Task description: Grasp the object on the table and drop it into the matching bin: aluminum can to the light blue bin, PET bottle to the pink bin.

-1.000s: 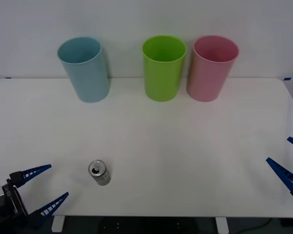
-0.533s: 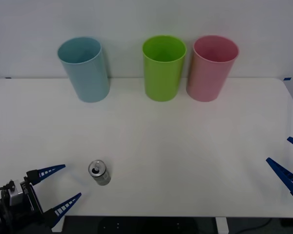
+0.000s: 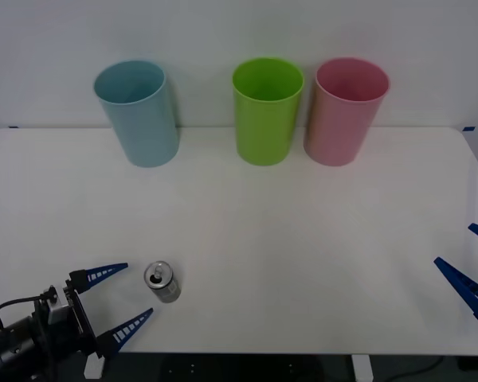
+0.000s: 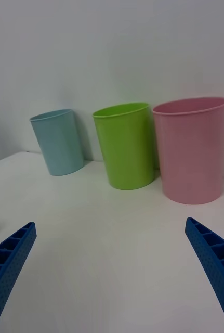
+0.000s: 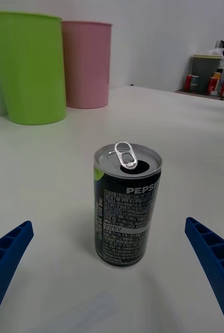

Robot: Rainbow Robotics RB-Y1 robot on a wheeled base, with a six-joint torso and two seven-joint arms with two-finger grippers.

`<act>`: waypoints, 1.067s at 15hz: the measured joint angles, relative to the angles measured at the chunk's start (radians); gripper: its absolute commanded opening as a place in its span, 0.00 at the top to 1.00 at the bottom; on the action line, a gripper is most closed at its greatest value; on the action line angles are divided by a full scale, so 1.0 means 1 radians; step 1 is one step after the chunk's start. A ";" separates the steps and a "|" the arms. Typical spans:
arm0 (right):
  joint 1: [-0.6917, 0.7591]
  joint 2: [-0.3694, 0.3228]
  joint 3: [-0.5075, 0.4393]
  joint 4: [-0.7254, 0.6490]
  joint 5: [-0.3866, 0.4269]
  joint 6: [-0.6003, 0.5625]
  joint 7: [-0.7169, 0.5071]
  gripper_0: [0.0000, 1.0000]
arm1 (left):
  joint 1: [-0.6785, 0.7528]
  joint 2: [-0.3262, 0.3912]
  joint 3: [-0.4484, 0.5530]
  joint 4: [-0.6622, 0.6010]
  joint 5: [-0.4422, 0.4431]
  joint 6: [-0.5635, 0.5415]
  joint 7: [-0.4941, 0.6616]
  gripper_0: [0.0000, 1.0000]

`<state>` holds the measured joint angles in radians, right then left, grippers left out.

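The aluminum can [image 3: 162, 282] stands upright near the front left of the white table [image 3: 247, 223]; up close it is dark with a silver top and pull tab [image 5: 127, 208]. My left gripper [image 3: 120, 299] is open just left of the can, its blue fingers [image 5: 5, 260] pointing at it without touching. The light blue bin [image 3: 137, 112] stands at the back left, and the pink bin [image 3: 346, 110] at the back right. My right gripper [image 3: 472, 268] hangs open at the table's right edge, holding nothing.
A lime green bin [image 3: 267, 109] stands between the blue and pink bins along the back edge. The right wrist view has all three bins in a row: blue [image 4: 58, 141], green [image 4: 125, 145], pink [image 4: 192, 149]. Bottles and boxes [image 5: 209, 75] sit far off in the room.
My left gripper has moved right and forward, closing in on the can with its fingers still open. The can, the bins and the right arm have stayed put.
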<state>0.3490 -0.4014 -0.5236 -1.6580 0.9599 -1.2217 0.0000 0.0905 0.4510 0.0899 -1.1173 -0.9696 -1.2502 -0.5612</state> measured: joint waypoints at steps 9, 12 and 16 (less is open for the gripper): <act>0.000 0.000 0.000 0.000 0.000 0.000 0.000 0.00 | -0.053 -0.133 0.050 0.002 -0.147 0.029 -0.014 0.00; 0.000 0.000 0.000 0.000 0.000 0.000 0.000 0.00 | -0.076 -0.150 0.049 0.008 -0.174 0.035 -0.013 0.00; 0.000 0.000 0.000 0.000 0.000 0.000 0.000 0.00 | -0.092 -0.160 0.033 0.019 -0.179 0.044 -0.014 0.00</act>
<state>0.3490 -0.4014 -0.5236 -1.6580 0.9599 -1.2217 0.0000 -0.0020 0.2914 0.1232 -1.0983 -1.1489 -1.2058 -0.5753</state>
